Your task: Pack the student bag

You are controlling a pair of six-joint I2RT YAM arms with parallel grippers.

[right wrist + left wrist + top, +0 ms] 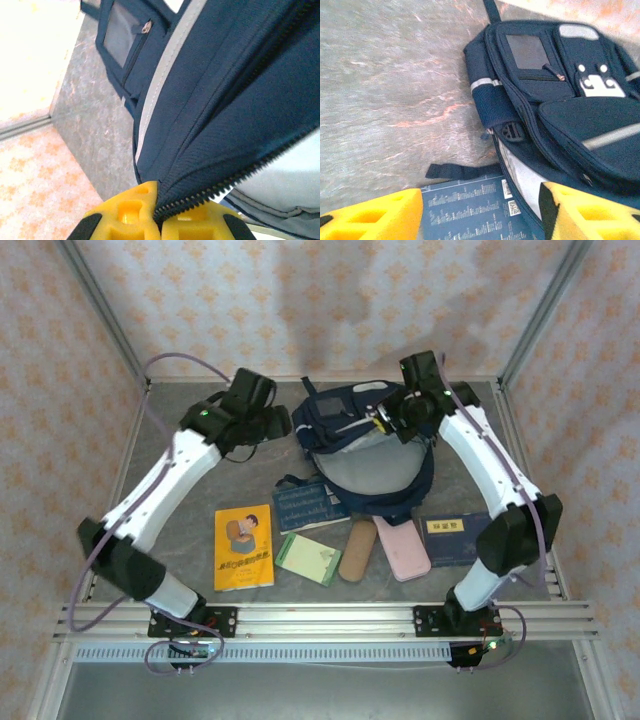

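Squarely — student bag (235, 90) within right tool (159, 202)

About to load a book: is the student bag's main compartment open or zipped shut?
Open. The student bag shows its light grey lining through the gap, and the right gripper is shut on its unzipped edge.

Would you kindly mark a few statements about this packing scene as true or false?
1. The right claw is shut on the bag's zipper edge. True.
2. The left claw grips the yellow book. False: it is open and empty, and the book lies on the table.
3. The pink case is inside the bag. False: it lies on the table in front of the bag.
4. A green pad lies between the yellow book and the tan case. True.
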